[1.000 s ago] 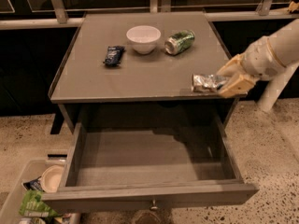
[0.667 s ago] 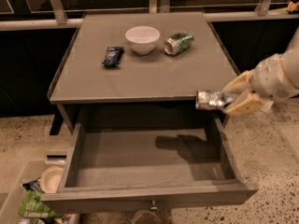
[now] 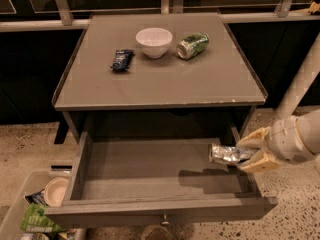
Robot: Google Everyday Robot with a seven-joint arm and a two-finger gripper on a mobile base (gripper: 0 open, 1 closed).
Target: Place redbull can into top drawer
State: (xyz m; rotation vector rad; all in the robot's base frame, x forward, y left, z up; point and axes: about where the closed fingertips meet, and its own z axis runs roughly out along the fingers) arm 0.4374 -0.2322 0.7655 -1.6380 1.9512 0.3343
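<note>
Three items rest on the grey table (image 3: 210, 84), all on its far half. A dark blue packet (image 3: 122, 60) lies at 9 o'clock of the white bowl (image 3: 154, 41). A green can (image 3: 193, 45) lies on its side at 3 o'clock of the bowl, just beside it. All three are well apart from the work area.

The top drawer (image 3: 140, 169) stands pulled out below the table's front edge, with its knob (image 3: 163, 219) at 6 o'clock on the front panel.

The gripper (image 3: 245, 154) enters from 3 o'clock and is positioned over the drawer's right wall. Its two tan fingers (image 3: 254, 137) are closed around one end of the redbull can (image 3: 225, 154), one finger above and one below.

The can is held horizontal, its free end pointing to 9 o'clock, over the right-hand part of the drawer. Its shadow falls on the drawer floor at 7 o'clock of the can. The table's front edge overhangs at 12 o'clock of the can.

A white post (image 3: 300, 84) rises at 1 o'clock of the gripper. A bin (image 3: 15, 211) on the floor at 8 o'clock of the drawer holds a pale dish (image 3: 54, 190) and a green bag (image 3: 37, 218).
</note>
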